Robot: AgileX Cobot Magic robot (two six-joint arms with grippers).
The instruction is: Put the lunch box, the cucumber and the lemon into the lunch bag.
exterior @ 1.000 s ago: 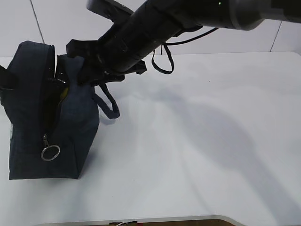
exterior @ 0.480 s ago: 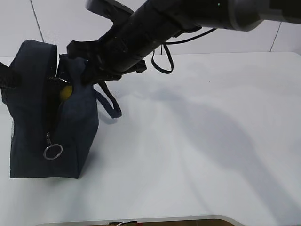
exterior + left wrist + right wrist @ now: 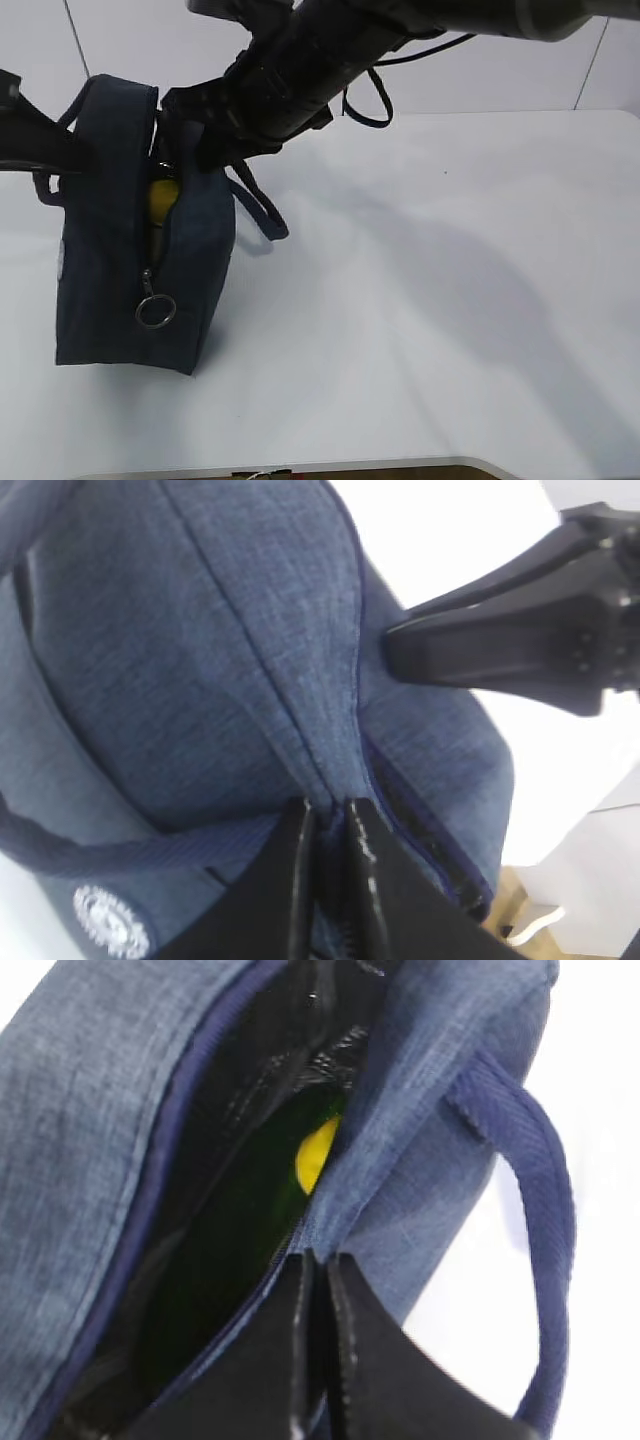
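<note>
Lunch box hidden; yellow lemon and dark green cucumber showing inside navy fabric lunch bag. Both grippers, left and right, are pinching its rim, jaws closed.

One boxy dark navy fabric lunch bag, one small bright yellow lemon, one dark green cucumber, two black grippers, one silver ring pull.

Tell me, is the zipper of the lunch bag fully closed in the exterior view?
No, the lunch bag gapes along its zipper, and the yellow lemon shows through the opening above the ring pull.
</note>
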